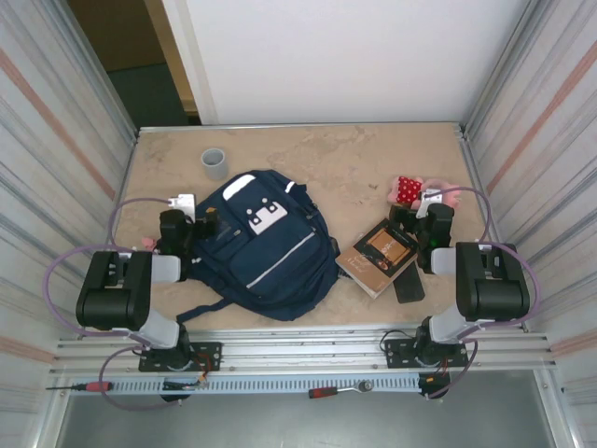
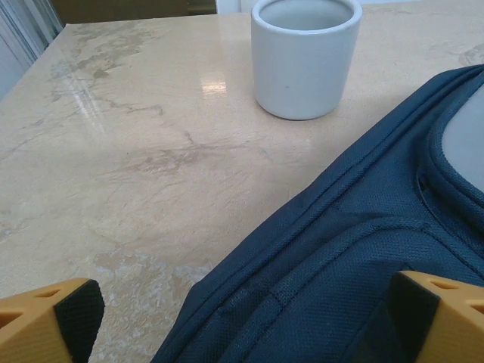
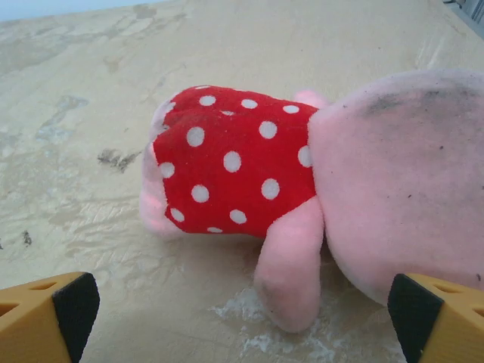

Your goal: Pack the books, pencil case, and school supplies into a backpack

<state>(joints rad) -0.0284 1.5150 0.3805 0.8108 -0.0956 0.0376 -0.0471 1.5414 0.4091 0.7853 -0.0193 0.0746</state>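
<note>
Beside the backpack [image 1: 266, 247], we see the left arm [image 1: 126, 285] folded low, left gripper [image 2: 246, 306] spread, perhaps brushing fabric; right gripper [image 3: 243, 302] gapes before the plush toy [image 3: 302, 181].

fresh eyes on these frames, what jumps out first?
The big navy backpack dominates the overhead view, lying flat on the table a little left of centre. Next comes the pink plush toy in red with white polka dots, lying at the far right, close in front of the right wrist camera. A brown book lies just right of the backpack, and a grey cup stands beyond it.
</note>
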